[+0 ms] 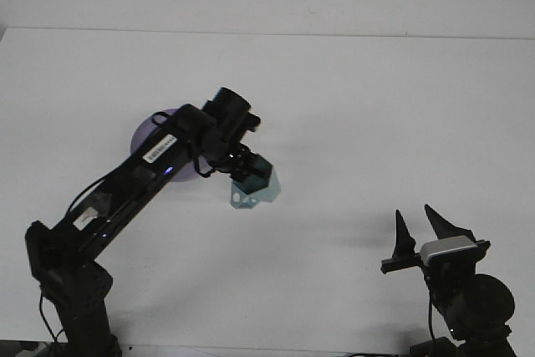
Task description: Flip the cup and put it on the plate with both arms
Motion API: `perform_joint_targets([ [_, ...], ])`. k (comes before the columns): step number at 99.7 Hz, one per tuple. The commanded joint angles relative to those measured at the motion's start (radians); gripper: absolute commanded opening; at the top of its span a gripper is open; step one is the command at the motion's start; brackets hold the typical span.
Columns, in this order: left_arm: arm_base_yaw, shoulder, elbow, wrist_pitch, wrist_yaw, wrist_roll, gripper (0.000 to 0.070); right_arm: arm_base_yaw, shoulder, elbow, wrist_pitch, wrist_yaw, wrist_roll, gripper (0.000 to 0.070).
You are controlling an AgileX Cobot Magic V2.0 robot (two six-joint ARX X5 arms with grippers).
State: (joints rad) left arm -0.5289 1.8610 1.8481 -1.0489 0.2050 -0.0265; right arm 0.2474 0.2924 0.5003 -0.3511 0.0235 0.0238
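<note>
White and plain, the counter (376, 106) filled nearly all of the front view, with a pale wall strip along its far edge. On the left side, the black left arm (125, 186) reached up and to the right from its base in the lower left corner. It carried two white stickers with dark print, but the writing was too small to read. Behind its wrist lay the purple plate (150, 127), round and smooth, mostly hidden by the arm. The left claw (245, 166) was clenched on the cup (255, 186), a translucent teal cup with flat facets, held tilted just right of the plate. To the right of the cup the counter was wide and bare. In the lower right corner stood the right claw (420, 227), its two pointed black fingers released and apart, gripping nothing.
</note>
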Motion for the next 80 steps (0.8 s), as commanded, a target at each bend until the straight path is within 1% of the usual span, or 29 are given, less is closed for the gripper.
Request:
perform_joint_targets([
  [1, 0.051, -0.011, 0.031, -0.022, -0.006, 0.020, 0.0013, 0.001, 0.003, 0.006, 0.011, 0.003, 0.010, 0.0361],
  [15, 0.204, -0.032, 0.031, -0.056, -0.006, 0.039, 0.0013, 0.001, 0.003, 0.006, 0.013, 0.002, 0.010, 0.0361],
  [27, 0.307, -0.019, 0.031, -0.049, -0.008, 0.046, 0.0013, 0.001, 0.003, 0.006, 0.013, 0.000, 0.013, 0.0361],
  [31, 0.332, -0.010, 0.031, -0.045, -0.027, 0.050, 0.0013, 0.001, 0.003, 0.006, 0.013, 0.000, 0.013, 0.0361],
  [35, 0.353, 0.000, 0.031, -0.039, -0.066, 0.056, 0.0013, 0.001, 0.003, 0.006, 0.013, 0.000, 0.013, 0.0361],
  [39, 0.373, 0.011, 0.031, -0.032, -0.099, 0.071, 0.0013, 0.001, 0.003, 0.006, 0.013, 0.000, 0.013, 0.0361],
  [42, 0.387, 0.020, 0.031, -0.027, -0.108, 0.081, 0.0013, 0.001, 0.003, 0.006, 0.013, 0.000, 0.013, 0.0361],
  [46, 0.405, 0.030, 0.031, -0.022, -0.108, 0.094, 0.0013, 0.001, 0.003, 0.006, 0.012, 0.000, 0.013, 0.0361],
  [61, 0.451, 0.074, 0.031, 0.010, -0.108, 0.106, 0.0013, 0.001, 0.003, 0.006, 0.011, 0.000, 0.013, 0.0361],
  [80, 0.469, 0.138, 0.031, 0.053, -0.113, 0.127, 0.0013, 0.001, 0.003, 0.006, 0.011, 0.000, 0.013, 0.0361],
])
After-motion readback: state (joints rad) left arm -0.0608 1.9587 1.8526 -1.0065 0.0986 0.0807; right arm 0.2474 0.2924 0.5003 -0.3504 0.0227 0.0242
